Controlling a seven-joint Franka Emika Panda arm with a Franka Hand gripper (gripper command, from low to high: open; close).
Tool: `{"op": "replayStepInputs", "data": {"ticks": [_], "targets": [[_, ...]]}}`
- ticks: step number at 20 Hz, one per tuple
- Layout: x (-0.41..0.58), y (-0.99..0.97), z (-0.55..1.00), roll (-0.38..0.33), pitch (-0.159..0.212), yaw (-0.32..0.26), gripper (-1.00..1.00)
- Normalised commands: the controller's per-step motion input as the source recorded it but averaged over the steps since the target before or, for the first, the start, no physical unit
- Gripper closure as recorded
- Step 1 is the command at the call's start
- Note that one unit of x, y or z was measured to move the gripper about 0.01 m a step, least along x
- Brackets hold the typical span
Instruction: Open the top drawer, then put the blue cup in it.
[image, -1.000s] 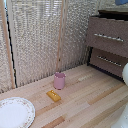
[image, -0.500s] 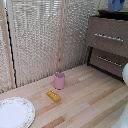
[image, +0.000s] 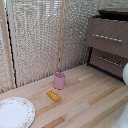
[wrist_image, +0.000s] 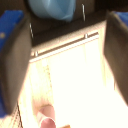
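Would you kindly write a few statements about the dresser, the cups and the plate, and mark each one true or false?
1. The top drawer is shut. True.
2. The pink cup stands on the plate. False: it stands on the wooden table, apart from the plate.
3. A small yellow block lies near the pink cup. True.
4. The gripper is shut on the blue cup. False: the gripper is open and holds nothing.

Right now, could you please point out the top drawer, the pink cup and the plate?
top drawer (image: 106, 37), exterior view, front panel.
pink cup (image: 59, 81), exterior view, side wall.
plate (image: 29, 108), exterior view, rim.
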Motion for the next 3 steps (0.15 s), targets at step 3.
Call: {"op": "replayStepInputs", "data": {"ticks": [3], "targets": [[0.245,0.38,0.43,0.056,0.01,-0.053,-1.0]]}}
